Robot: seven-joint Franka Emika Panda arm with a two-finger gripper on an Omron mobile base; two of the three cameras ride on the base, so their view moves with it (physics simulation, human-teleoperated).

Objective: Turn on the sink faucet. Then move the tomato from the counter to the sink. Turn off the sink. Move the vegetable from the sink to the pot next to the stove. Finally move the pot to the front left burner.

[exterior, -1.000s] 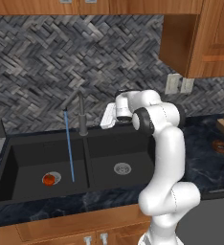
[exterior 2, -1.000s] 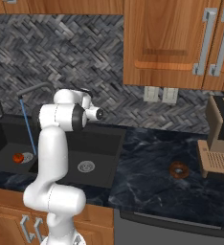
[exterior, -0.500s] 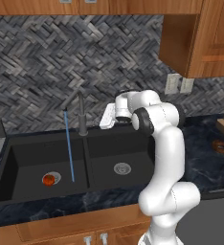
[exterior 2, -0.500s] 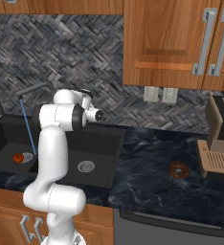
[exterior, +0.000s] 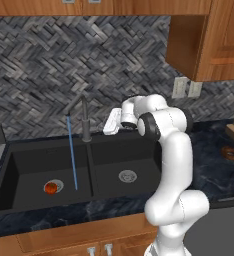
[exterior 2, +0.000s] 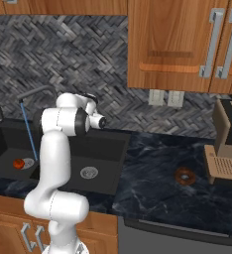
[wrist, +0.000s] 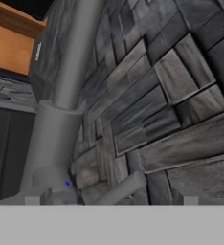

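1. The water stream (exterior: pixel 72 152) ran from the faucet (exterior: pixel 84 119) into the left basin of the sink (exterior: pixel 19 165), and the tomato (exterior: pixel 51 187) already lay there by the drain. By my judgement the step in hand was shutting the water off.
2. The gripper (exterior: pixel 112 123) hung just beside the faucet, on its right and level with its base, jaws spread wide and holding nothing.
3. In the hand view the faucet's column (wrist: pixel 68 86) rose close in front, with the short lever (wrist: pixel 118 188) jutting low at its foot, near the finger tips.
4. The next move probably called for nudging that lever across with one finger rather than gripping it.
5. Nothing stood between the gripper and the lever; the tiled wall (exterior: pixel 49 65) close behind left little room to swing.
6. Off to the right lay a doughnut-like ring (exterior 2: pixel 185 175) on the counter (exterior 2: pixel 157 188) and a coffee machine (exterior 2: pixel 226 144), well apart from the work.
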